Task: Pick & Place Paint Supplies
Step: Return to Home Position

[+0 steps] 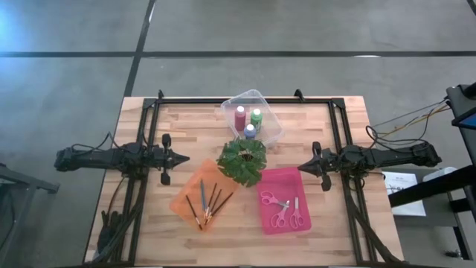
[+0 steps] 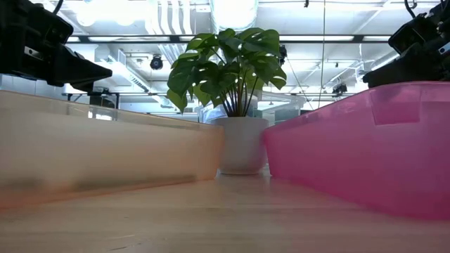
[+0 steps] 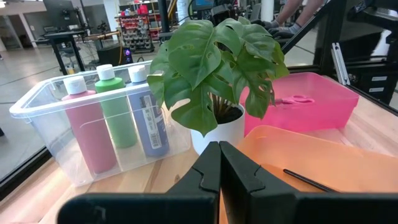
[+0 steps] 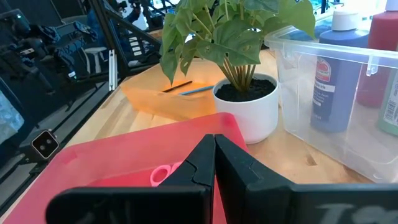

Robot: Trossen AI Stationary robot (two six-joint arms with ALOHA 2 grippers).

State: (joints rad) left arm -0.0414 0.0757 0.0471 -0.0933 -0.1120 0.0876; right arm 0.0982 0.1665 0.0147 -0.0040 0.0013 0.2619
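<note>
Paintbrushes (image 1: 207, 205) lie in the orange tray (image 1: 190, 186); left gripper (image 1: 184, 158) and right gripper (image 1: 303, 165) hover over opposite tabletop (image 1: 245, 246) sides, jaws closed, empty.

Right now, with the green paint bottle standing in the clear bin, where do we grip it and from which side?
I'd take the green paint bottle at its white cap, coming straight down. It stands upright, and the clear bin walls plus the pink bottle and blue bottle crowd its sides; only the top is free. The left hand and right hand are shut, so open first.
</note>
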